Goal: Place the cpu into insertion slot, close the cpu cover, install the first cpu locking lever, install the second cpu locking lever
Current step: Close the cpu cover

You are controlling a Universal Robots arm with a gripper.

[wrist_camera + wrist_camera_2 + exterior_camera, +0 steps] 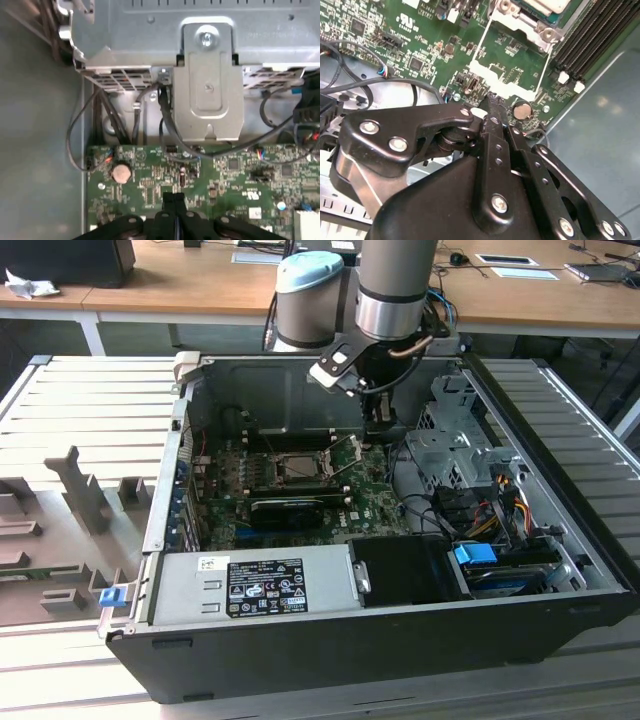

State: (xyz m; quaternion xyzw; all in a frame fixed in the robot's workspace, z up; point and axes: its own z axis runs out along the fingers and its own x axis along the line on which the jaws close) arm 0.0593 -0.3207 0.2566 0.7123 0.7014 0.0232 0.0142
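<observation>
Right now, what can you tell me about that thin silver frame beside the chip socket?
The cpu cover is a thin silver metal frame with a square cut-out, and green board shows through it. It stands swung open, hinged at the insertion slot, with its free edge toward the gripper. The gripper's shut tips sit right at that edge, but I cannot tell whether they touch it.

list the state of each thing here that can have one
insertion slot: uncovered
cpu: seated in the slot
cpu cover: swung open
tool: shut, tips at the cover's free edge
computer case: side panel off
</observation>
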